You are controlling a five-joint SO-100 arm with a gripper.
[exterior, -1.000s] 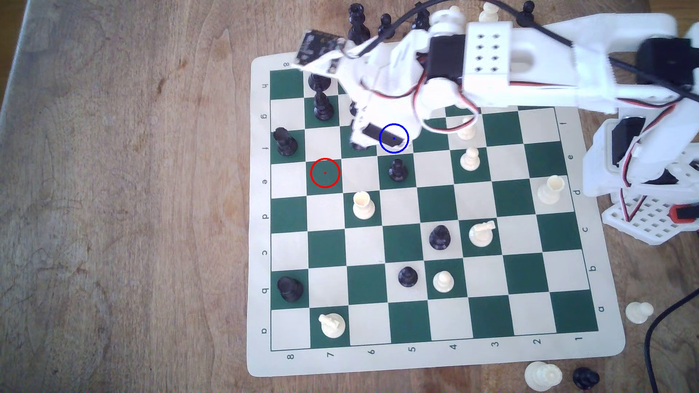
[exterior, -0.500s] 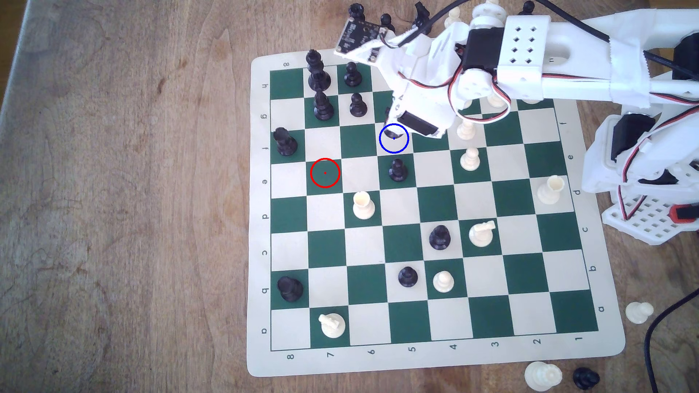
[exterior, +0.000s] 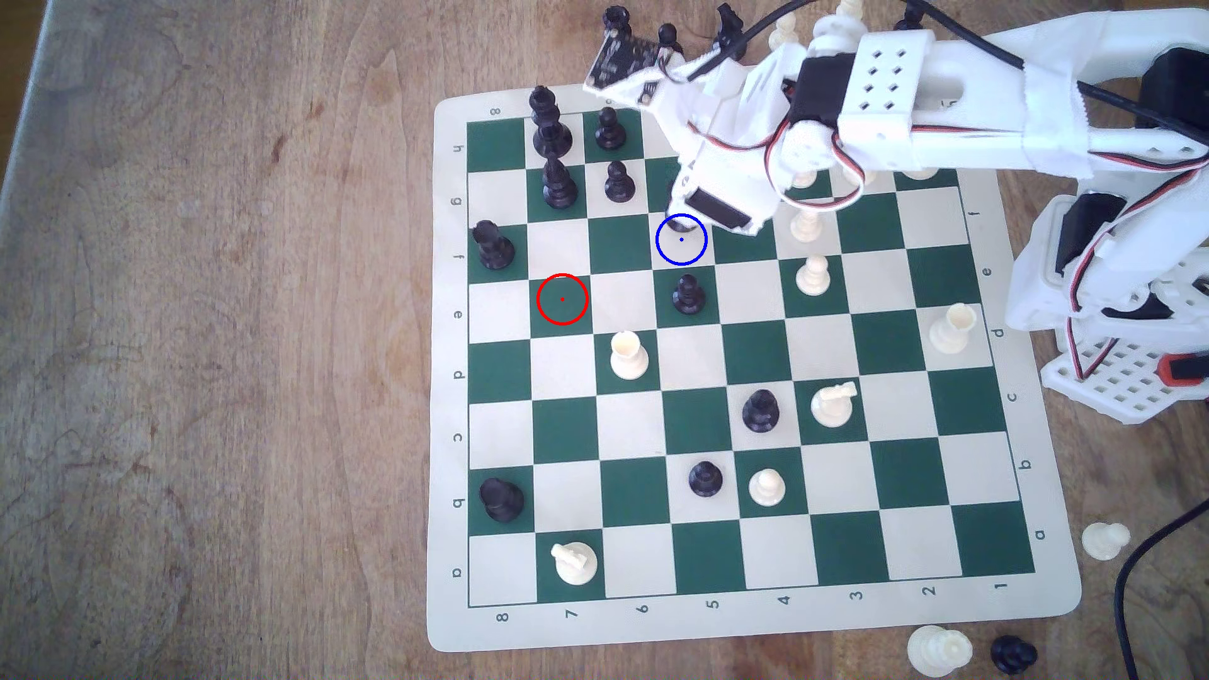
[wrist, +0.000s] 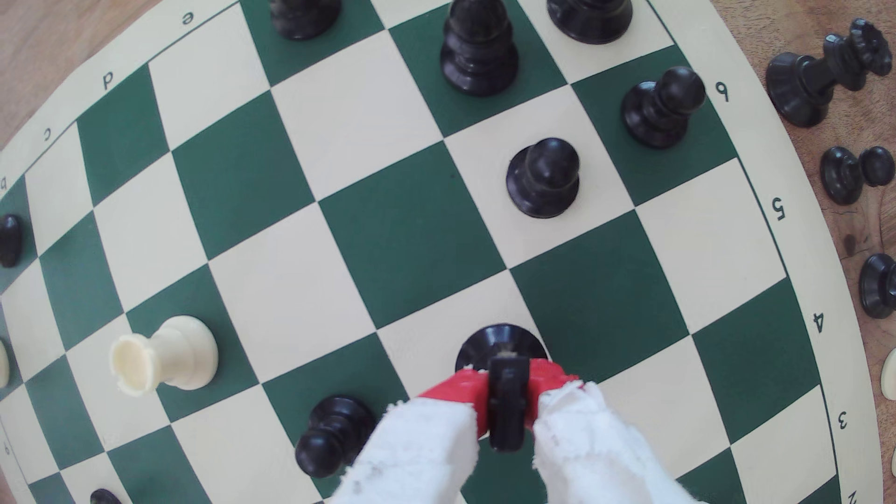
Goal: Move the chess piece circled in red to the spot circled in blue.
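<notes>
On blue-ringed cream square (exterior: 687,252) | black knight (wrist: 504,383) base seated | hand (wrist: 504,387) red tips clamping knight

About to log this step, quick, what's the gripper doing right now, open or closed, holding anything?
Gripper: closed on the black knight, whose base sits at the blue-circled cream square.

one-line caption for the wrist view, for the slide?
Gripper shut on the black knight, its base over a cream square, a black pawn beyond.
</notes>
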